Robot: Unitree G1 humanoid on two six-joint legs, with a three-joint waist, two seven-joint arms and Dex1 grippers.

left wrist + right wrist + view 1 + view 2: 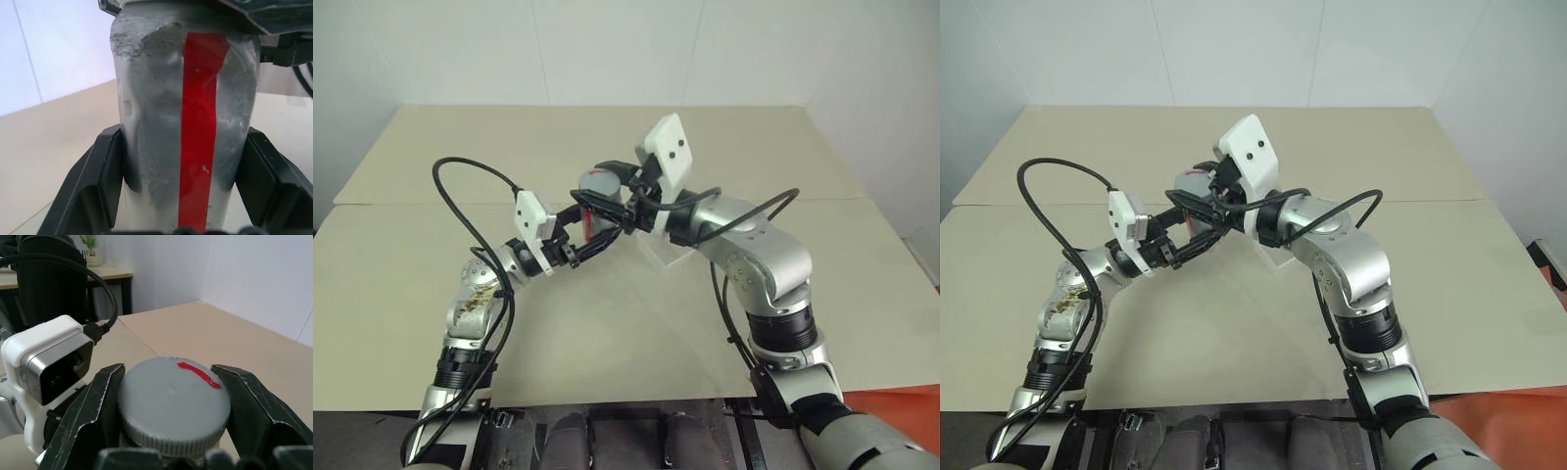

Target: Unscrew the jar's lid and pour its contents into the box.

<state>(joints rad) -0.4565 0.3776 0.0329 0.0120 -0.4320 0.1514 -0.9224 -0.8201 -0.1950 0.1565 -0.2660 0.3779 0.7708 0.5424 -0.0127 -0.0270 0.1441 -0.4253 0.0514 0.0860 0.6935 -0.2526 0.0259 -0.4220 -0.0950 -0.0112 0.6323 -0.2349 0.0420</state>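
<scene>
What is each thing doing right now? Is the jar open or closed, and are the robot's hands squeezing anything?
jar: held up off the table, closed, grey stuff inside.
lid: on the jar, not off yet.
left gripper: shut on the jar's body.
right gripper: shut on the lid's rim.
box: sitting on the table under the right arm; too clear to tell what is in it.
table: flat, holding the box.
</scene>
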